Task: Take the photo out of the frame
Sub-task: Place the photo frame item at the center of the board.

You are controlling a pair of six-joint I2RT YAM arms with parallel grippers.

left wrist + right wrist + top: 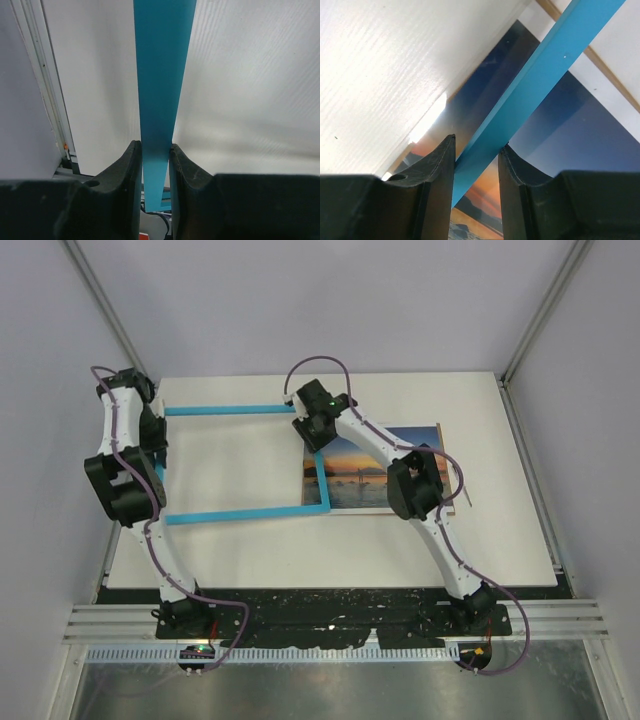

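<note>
Stiffness seems modest in the thin bright light-blue rectangular picture frame [240, 512], probably light and best held by its bars, centre-left with one bar over the flat sunset photo print [360, 475] on the white counter [300, 550]; the left pincer [156, 150] clamps a bar, while the right pincer [476, 145] straddles another, grip unclear.

The thin, bright light-blue rectangular picture frame [240, 513] is an open outline with bare white surface [400, 550] showing through most of it. It sits over the left and middle of that surface with its long rails running left to right. Its left short rail [162, 75] is pinched between the left arm's fingers [125, 175]. The right short rail [545, 75] crosses above the flat rectangular sunset print [355, 478]. This print, orange sky over blue water [580, 125], lies face up right of the surface's middle, mostly outside the frame.
</note>
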